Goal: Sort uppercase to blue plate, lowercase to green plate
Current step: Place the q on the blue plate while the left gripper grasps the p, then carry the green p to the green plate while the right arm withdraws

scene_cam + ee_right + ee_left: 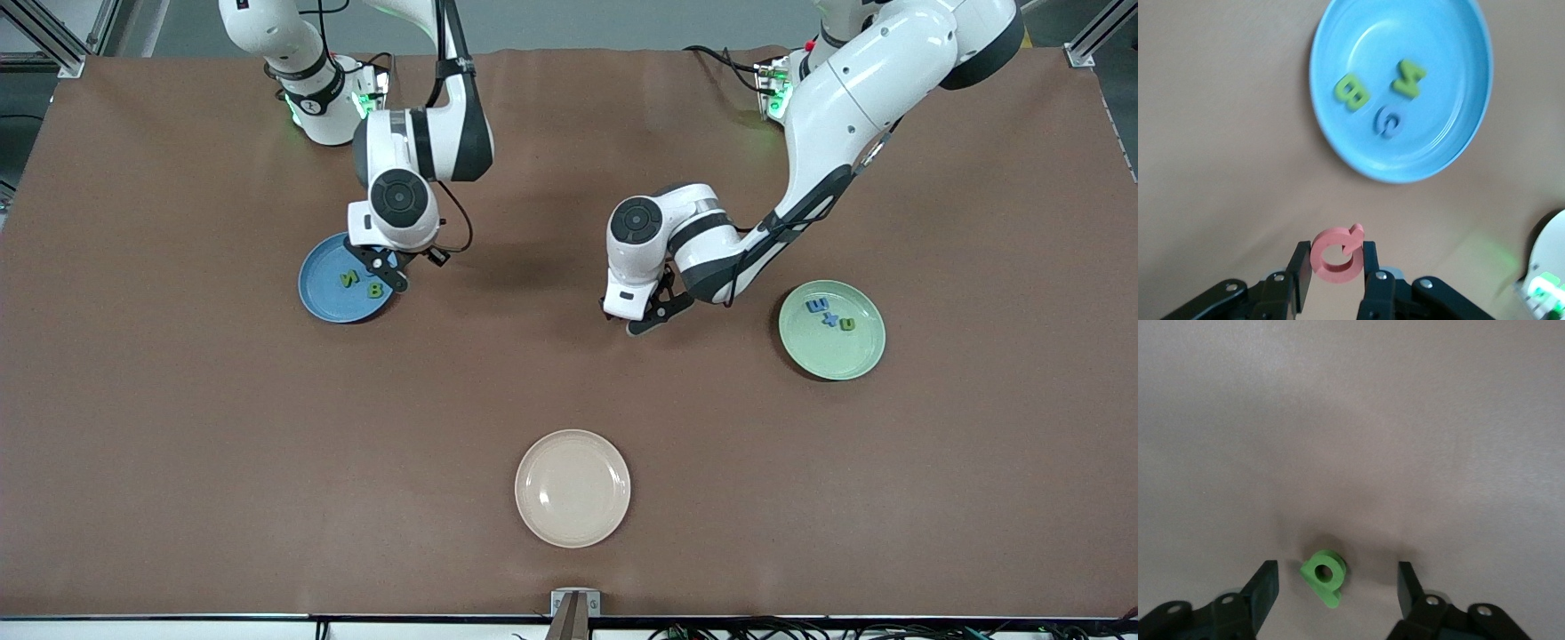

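Note:
My right gripper (1336, 252) is shut on the red Q (1333, 268), an uppercase letter, and hangs by the rim of the blue plate (1438, 137). Green B (1351, 91), green N (1408, 78) and blue G (1389, 121) lie in that plate (316, 293). My left gripper (1337, 587) is open, low over the table's middle (653, 318). The green p (1325, 577), a lowercase letter, rests on the table between its fingers and touches neither. The green plate (836, 356) holds blue m (816, 307), blue x (830, 318) and green u (847, 324).
An empty cream plate (573, 488) sits near the table's front edge, nearer the front camera than both grippers. The blue plate is toward the right arm's end and the green plate toward the left arm's end. Brown tabletop lies between them.

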